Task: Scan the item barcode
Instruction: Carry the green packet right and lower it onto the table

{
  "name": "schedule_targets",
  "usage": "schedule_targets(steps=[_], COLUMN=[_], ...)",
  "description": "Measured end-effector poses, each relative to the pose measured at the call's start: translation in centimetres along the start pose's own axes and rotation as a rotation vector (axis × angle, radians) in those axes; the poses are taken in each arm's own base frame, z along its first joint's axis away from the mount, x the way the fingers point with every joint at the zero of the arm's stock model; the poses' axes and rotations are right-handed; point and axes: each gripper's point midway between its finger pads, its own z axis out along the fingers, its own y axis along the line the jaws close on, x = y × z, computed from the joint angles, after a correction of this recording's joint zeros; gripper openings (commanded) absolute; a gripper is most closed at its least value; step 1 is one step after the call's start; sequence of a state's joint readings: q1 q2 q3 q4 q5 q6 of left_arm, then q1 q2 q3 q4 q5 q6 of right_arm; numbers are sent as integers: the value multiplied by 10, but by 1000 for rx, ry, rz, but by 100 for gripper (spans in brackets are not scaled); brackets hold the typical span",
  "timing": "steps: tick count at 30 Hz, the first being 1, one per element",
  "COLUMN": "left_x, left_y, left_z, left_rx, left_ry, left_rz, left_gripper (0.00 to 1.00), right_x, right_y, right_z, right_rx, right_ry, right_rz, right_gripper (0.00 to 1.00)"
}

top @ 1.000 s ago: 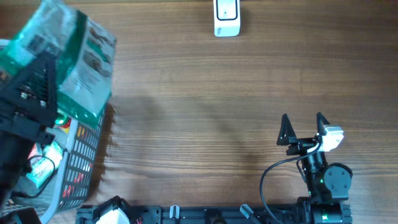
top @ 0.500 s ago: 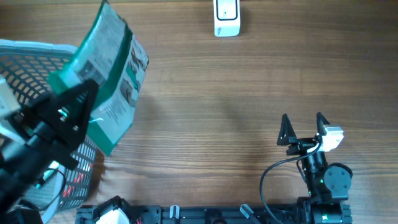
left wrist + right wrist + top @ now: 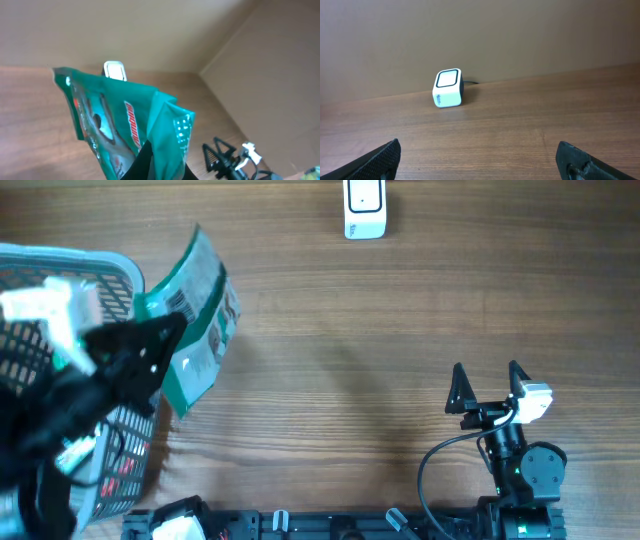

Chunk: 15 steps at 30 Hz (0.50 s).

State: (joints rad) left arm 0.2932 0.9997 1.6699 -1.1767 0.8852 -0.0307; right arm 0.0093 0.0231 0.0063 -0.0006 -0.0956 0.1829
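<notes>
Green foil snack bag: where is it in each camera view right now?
Overhead: green foil snack bag left of centre, by the pale mesh basket.
Left wrist: fills the lower middle.
Right wrist: not in it.
Shared landmark: small white box scanner, seen in all three.
</notes>
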Motion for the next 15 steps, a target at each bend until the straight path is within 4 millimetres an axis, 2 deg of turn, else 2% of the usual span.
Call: schedule_targets(steps=[1,3,8,12,15], left_x=[3,16,65,97,112], left_y=[5,28,63,85,99], left_z=[7,33,96,129,140], left_rx=[-6,-66,-223,-375,-489], left_ry=[28,126,414,577,648], left_rz=[-9,-37,-15,65,120], left_gripper=[4,4,4,4,4], right_x=[0,0,0,0,0], right_y=[0,0,0,0,0], right_z=[0,0,0,0,0], right_rx=[0,0,0,0,0], right_ry=[0,0,0,0,0], right_rz=[0,0,0,0,0], right_gripper=[100,100,100,100,100])
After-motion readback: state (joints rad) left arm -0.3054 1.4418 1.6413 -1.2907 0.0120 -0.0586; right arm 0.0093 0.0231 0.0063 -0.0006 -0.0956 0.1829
